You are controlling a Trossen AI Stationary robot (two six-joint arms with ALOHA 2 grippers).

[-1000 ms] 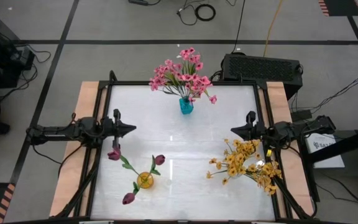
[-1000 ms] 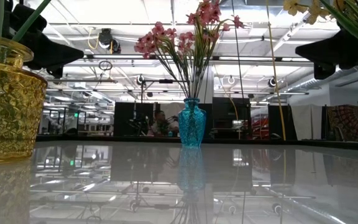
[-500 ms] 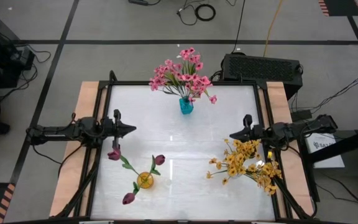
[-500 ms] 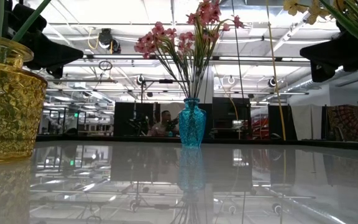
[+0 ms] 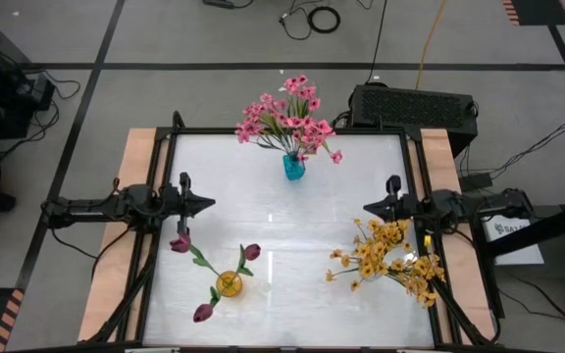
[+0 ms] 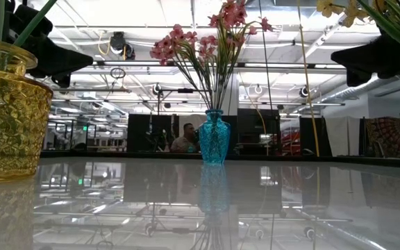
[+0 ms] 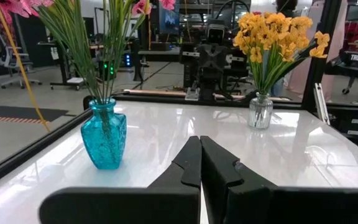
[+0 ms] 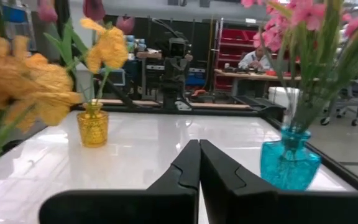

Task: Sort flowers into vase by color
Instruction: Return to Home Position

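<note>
You see a shiny white table (image 5: 282,221), and a person (image 8: 259,58) sits in the big room behind it. Pink flowers (image 5: 288,120) stand in the blue vase (image 5: 293,167). Dark red tulips (image 5: 180,242) stand in the yellow vase (image 5: 229,284). Yellow flowers (image 5: 385,257) stand in the clear vase (image 7: 260,112). Your left gripper (image 5: 208,204) and right gripper (image 5: 368,208) hang at the sides, pinched closed, holding nothing.

Glossy white surface (image 5: 292,226) in a black frame, light wood strips (image 5: 133,176) down both sides. Right behind it on the grey floor sits a black perforated box (image 5: 412,106), with a coiled black cable (image 5: 324,18) and a yellow cable (image 5: 430,44) farther back. There's a seated person (image 8: 261,58) way off in the room, by some red shelving (image 8: 229,43).
</note>
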